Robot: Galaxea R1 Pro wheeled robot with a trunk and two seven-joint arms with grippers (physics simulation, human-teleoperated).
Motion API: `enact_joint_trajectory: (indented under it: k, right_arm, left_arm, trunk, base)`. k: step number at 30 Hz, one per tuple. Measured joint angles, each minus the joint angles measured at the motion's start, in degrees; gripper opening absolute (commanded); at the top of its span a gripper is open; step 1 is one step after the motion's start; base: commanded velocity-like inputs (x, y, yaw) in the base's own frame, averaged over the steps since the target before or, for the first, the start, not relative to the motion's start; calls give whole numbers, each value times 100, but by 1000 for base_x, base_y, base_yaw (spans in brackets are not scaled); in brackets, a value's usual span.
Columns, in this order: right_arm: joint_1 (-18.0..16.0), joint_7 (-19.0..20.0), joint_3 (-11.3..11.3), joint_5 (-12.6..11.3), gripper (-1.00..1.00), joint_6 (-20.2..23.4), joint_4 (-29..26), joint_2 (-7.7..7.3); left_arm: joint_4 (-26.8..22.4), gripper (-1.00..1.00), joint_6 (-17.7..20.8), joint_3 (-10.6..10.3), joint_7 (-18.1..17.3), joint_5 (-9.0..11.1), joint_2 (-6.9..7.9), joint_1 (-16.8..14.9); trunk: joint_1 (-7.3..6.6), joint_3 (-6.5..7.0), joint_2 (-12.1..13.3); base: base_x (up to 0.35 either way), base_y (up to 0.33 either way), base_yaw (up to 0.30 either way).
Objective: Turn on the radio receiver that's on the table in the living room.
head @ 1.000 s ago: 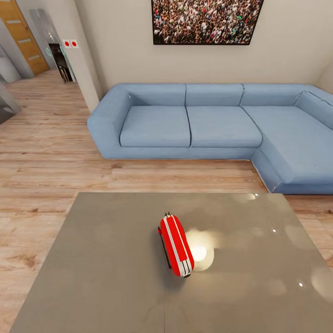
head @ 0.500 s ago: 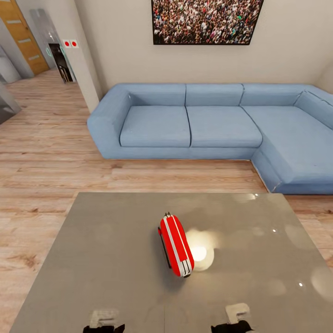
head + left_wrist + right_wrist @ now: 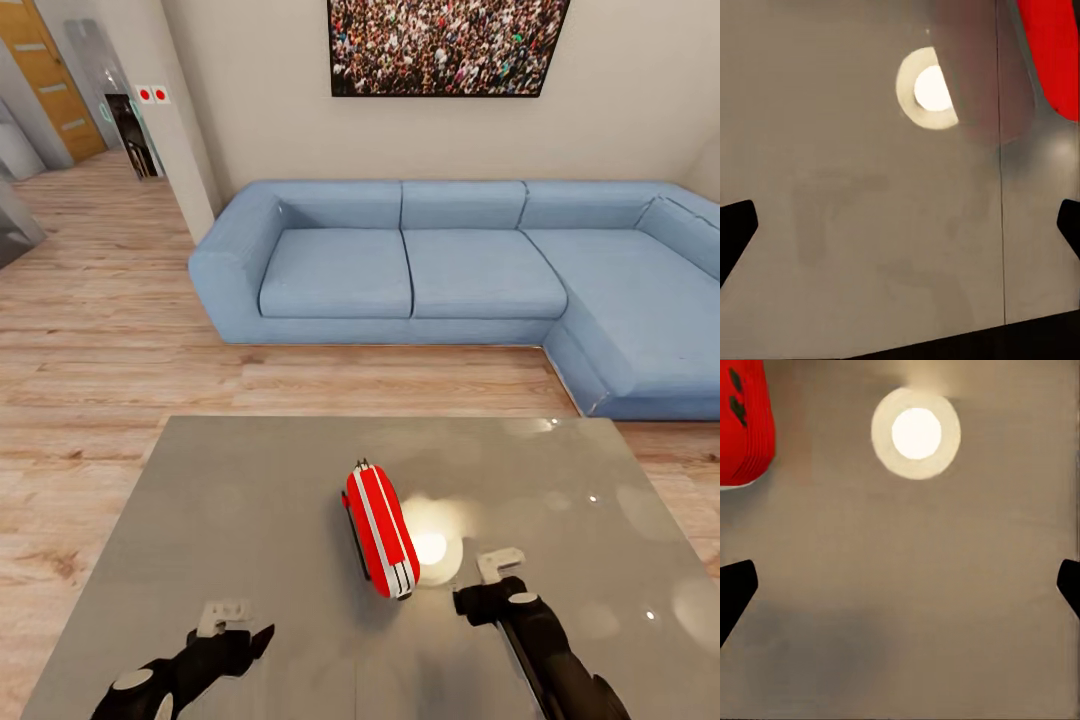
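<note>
You're parked at the tabletop [image 3: 250,500] in the living room, the blue sofa [image 3: 450,275] beyond it. The radio receiver [image 3: 380,530] stands near the middle, untouched. Your right gripper [image 3: 478,588] hovers just beside it, fingers spread; your left gripper [image 3: 240,625] hangs farther off, also spread. You're in the approach step, I'd judge: next, bring one finger onto the radio's switch.

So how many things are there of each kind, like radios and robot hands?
Radio: 1
Grippers, left and right: 2
Table: 1
Sofa: 1
Picture: 1
Total: 6
</note>
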Motion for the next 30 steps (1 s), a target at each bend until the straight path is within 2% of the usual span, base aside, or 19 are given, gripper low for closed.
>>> enact_joint_trajectory:
  k: [2,4,6,8,12,16,19,20,23,27,30]
  right_arm:
    - [-58,5,63,4,100,301,-432,-4]
    - [-68,5,129,6,100,445,-632,-5]
    - [-80,1,264,32,100,727,-977,0]
    - [-83,-2,306,79,100,810,-1080,10]
    - [-85,3,341,141,100,875,-1160,35]
    - [-88,3,351,164,100,890,-1183,59]
    - [-93,-1,371,166,100,880,-1187,83]
    - [-101,-5,431,165,100,870,-1188,94]
    - [-186,-18,564,170,100,868,-1188,105]
    - [-366,-25,771,163,100,898,-1185,232]
    - [-423,-26,842,213,100,906,-1182,351]
  left_arm:
    - [-27,100,-10,0,-72,-5,8,-83]
    - [-39,100,-26,0,-120,-13,14,-111]
    - [-52,100,-49,0,-189,-50,34,-173]
    - [-38,100,-61,-3,-203,-69,50,-192]
    - [-5,100,-83,-14,-212,-122,62,-207]
    - [-1,100,-80,-28,-217,-263,66,-211]
    - [6,100,-75,-33,-219,-481,65,-212]
    - [8,100,-75,-37,-221,-556,61,-212]
    - [12,100,-78,-46,-228,-612,59,-212]
    - [18,100,-83,-52,-231,-634,56,-213]
    - [18,100,-89,-52,-232,-637,52,-212]
  trunk:
    - [0,0,0]
    - [0,0,0]
    - [0,0,0]
    - [0,0,0]
    - [0,0,0]
    - [0,0,0]
    - [0,0,0]
    - [0,0,0]
    - [0,0,0]
    - [0,0,0]
    - [0,0,0]
  base:
    - [0,0,0]
    - [0,0,0]
    - [0,0,0]
    - [0,0,0]
    - [0,0,0]
    - [0,0,0]
    - [0,0,0]
    - [0,0,0]
    - [0,0,0]
    - [0,0,0]
    - [0,0,0]
